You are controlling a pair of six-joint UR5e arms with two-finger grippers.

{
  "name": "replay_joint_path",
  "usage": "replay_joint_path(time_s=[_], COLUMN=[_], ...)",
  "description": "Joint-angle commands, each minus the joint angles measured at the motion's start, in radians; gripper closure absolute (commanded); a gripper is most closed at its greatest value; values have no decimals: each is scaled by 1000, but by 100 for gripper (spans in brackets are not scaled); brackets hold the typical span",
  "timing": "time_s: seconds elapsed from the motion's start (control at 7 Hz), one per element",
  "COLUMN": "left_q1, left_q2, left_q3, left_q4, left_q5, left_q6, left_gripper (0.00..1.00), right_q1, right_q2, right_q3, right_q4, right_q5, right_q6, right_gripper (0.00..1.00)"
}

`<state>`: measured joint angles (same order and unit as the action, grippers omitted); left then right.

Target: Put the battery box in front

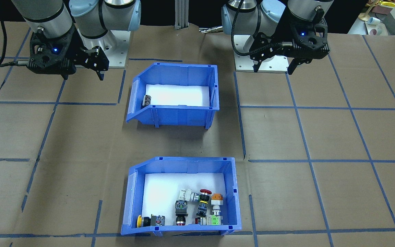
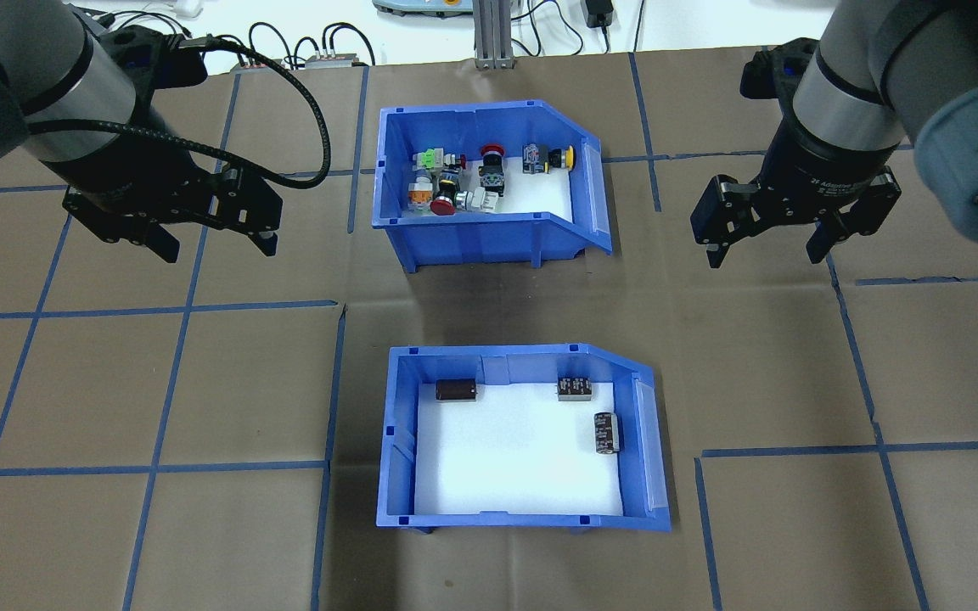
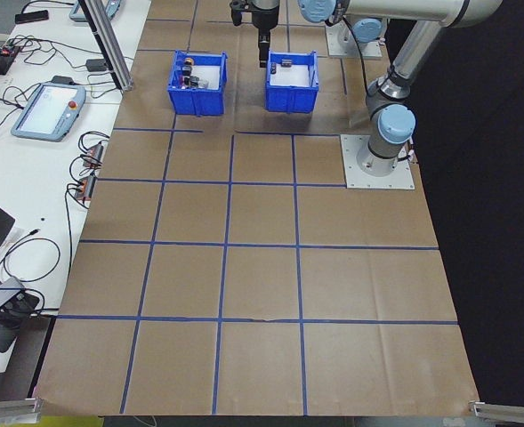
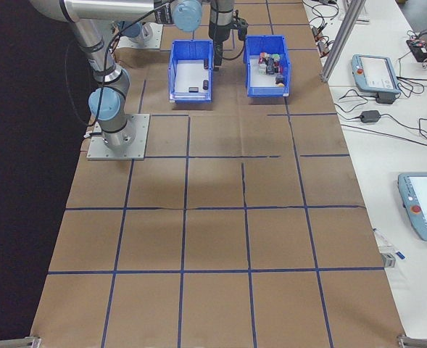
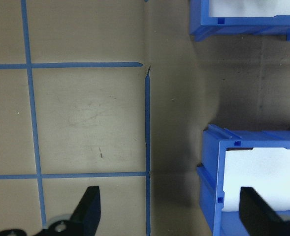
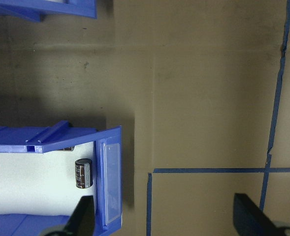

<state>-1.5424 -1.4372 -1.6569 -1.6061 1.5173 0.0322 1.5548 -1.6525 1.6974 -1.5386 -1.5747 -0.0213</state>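
Hovering: we are holding the left gripper (image 2: pixel 210 238) and right gripper (image 2: pixel 767 240) above the desk (image 2: pixel 115 382), both spread wide and carrying nothing.
Battery box: the battery box (image 2: pixel 523 439) is sitting nearer our base, with three dark cells (image 2: pixel 606 431) lying loose on its white liner.
Switch bin: the switch bin (image 2: pixel 489 193) is occupying the far spot, well apart.
Risk: we are judging that tilting the battery box could roll the cells out over its sloped mouth.
Risk: we are also expecting a thin-wall grasp to slip.
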Motion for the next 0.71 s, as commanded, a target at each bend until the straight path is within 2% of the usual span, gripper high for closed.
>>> replay_joint_path(time_s=[0.0,0.14,0.57], left_q1=[-1,-1,-1], left_q2=[4,6,17], left_q3=[-3,-4,-6], left_q4=[2,2,11], left_q5=[3,35,43], left_q6=[-2,-2,-15], left_gripper=[1,1,1], right_q1=[1,1,-1], right_q2=[0,2,2], right_q3=[-5,-5,-7], right_q4=[0,0,-12], right_q5=[-1,-1,-2], right_q6=[0,1,-5], right_gripper=[0,0,0])
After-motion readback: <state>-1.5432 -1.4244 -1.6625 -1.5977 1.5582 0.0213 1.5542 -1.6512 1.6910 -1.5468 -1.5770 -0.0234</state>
